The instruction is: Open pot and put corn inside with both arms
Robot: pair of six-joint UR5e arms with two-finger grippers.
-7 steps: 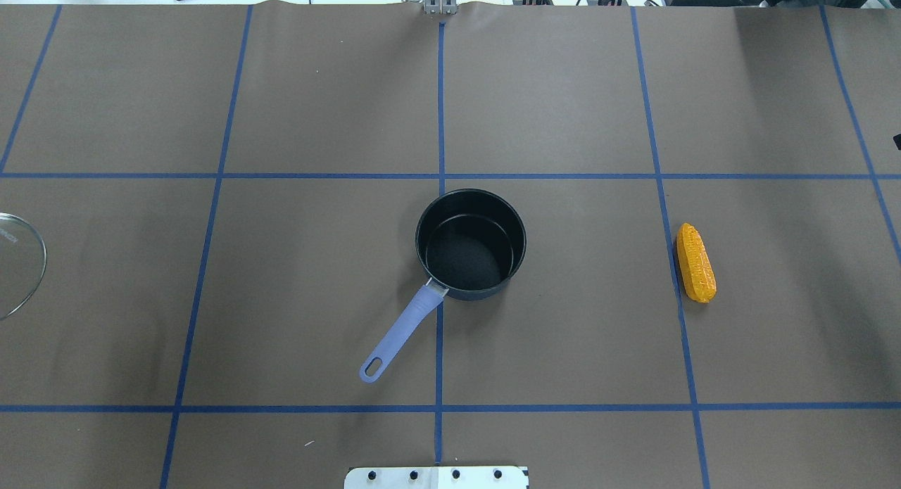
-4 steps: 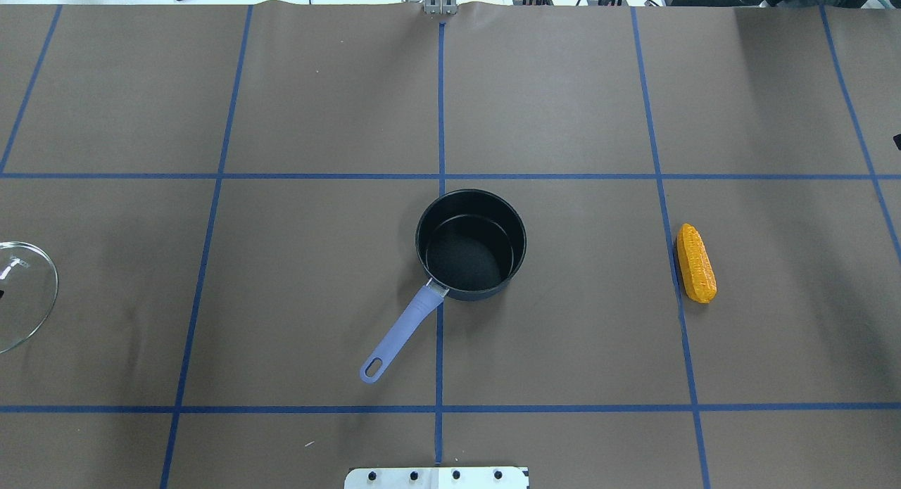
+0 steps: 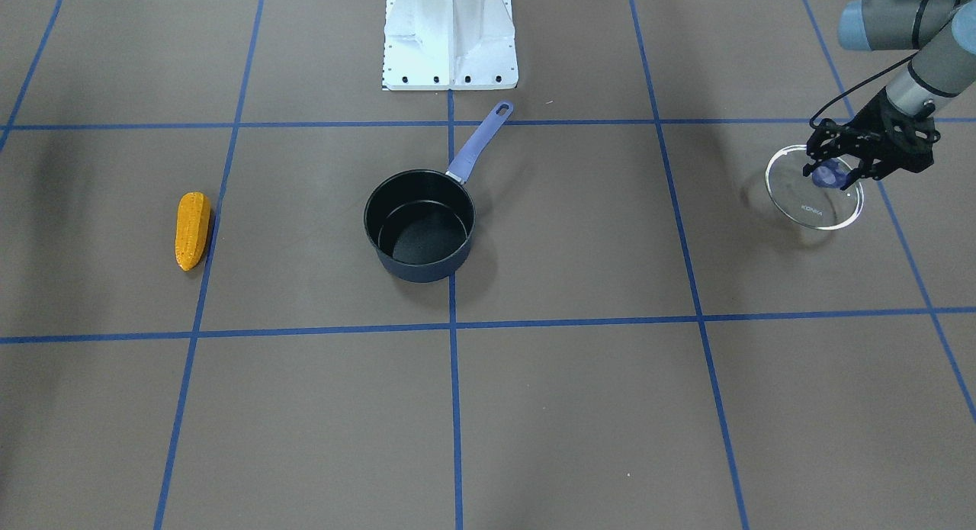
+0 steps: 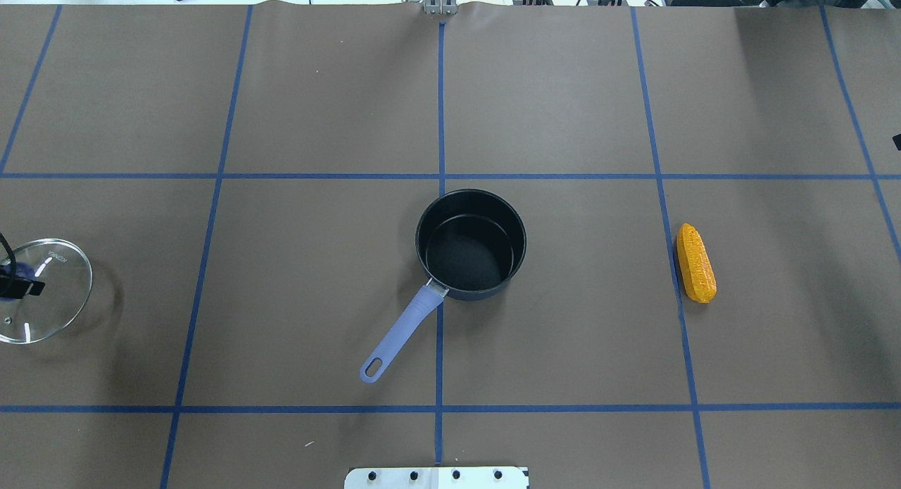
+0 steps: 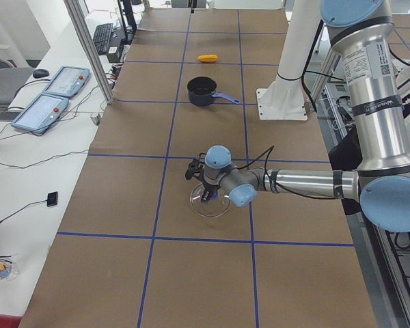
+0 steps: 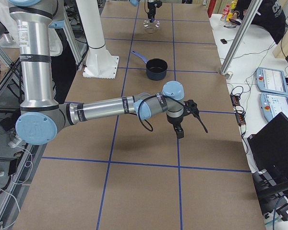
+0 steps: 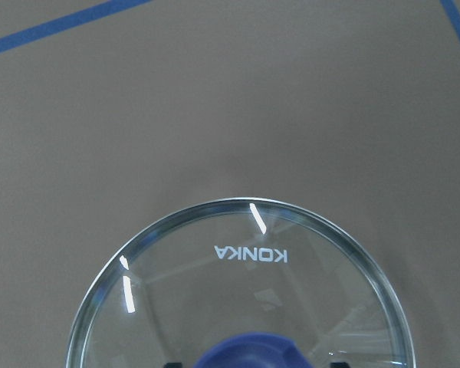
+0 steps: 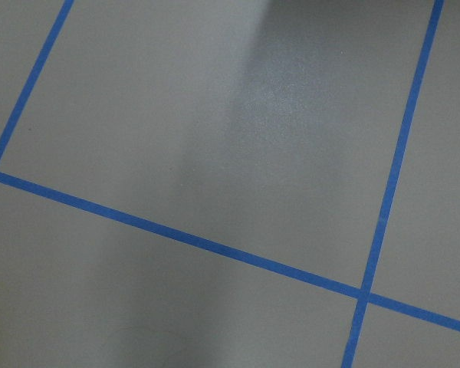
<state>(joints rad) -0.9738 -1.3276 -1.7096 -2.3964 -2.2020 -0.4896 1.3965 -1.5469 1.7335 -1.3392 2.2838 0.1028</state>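
Note:
The black pot (image 4: 470,243) with a blue-violet handle (image 4: 400,336) stands open at the table's middle, with nothing inside. The orange-yellow corn (image 4: 695,262) lies on the table to its right, apart from both grippers; in the front-facing view the corn (image 3: 192,230) is at the left. My left gripper (image 3: 829,175) is shut on the blue knob of the glass lid (image 3: 814,202) and holds it just over the table at the far left (image 4: 42,292). My right gripper (image 6: 178,130) shows only in the exterior left and right views, above bare table. I cannot tell if it is open.
The white base pedestal (image 3: 450,38) stands on the near side of the pot. Blue tape lines cross the brown table cover. Teach pendants (image 5: 51,96) lie on the side table beyond the far edge. A person (image 6: 264,14) stands by that side.
The lid, held by my left gripper, has moved rightward into the overhead view from the left edge. The pot and the corn have not moved.

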